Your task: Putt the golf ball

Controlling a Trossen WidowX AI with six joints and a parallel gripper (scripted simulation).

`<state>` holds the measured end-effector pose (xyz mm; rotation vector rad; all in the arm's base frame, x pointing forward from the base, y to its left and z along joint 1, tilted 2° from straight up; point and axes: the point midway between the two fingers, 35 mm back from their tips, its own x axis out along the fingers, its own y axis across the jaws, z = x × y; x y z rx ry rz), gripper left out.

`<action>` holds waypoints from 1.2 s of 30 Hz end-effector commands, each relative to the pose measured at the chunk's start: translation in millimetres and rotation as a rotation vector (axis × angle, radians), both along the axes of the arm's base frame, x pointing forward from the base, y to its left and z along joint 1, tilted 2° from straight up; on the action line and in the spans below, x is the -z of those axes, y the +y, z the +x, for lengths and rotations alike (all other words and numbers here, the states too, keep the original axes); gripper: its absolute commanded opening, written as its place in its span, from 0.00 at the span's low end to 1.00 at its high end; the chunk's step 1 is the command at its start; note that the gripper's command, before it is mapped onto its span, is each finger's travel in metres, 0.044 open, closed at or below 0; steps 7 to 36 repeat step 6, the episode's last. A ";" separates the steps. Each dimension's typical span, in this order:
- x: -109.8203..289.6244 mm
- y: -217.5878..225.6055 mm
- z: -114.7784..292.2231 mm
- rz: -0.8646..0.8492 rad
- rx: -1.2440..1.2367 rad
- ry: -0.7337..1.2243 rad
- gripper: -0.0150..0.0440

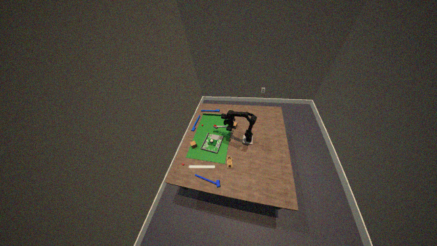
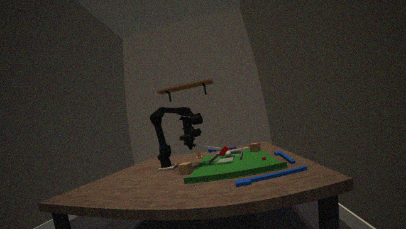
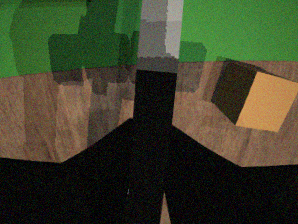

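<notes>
My gripper (image 1: pixel 229 128) (image 2: pixel 191 147) (image 3: pixel 146 125) is shut on the grey shaft of the red putter and holds it above the mat. The shaft (image 3: pixel 160 35) points away from the fingers in the wrist view. The putter's red head (image 1: pixel 215 126) (image 2: pixel 224 151) hangs over the green mat (image 1: pixel 220 157) (image 2: pixel 232 171), on the ramp's near side in the exterior view. The white golf ball (image 1: pixel 212 140) (image 2: pixel 227 153) is beyond the grey ramp (image 1: pixel 216 136) (image 2: pixel 226 160), on the small raised green inside the rail frame. The wrist view does not show the ball or the head.
A wooden block (image 1: pixel 235 124) (image 2: pixel 185 168) (image 3: pixel 267 102) lies beside the mat near the gripper. Another block (image 1: pixel 193 144) (image 2: pixel 254 146) is at the mat's far side. Blue putter-like sticks (image 1: pixel 210 111) (image 1: pixel 195 123) (image 1: pixel 207 180), a white bar (image 1: pixel 201 166) and a small yellowish object (image 1: pixel 229 161) lie around it.
</notes>
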<state>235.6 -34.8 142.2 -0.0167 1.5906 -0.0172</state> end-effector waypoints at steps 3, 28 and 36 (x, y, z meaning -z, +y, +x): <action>0.0 -0.2 0.8 0.000 0.000 -0.003 0.25; 0.0 -0.2 0.8 0.000 0.000 -0.003 0.25; 0.0 -0.2 0.8 0.000 0.000 -0.003 0.25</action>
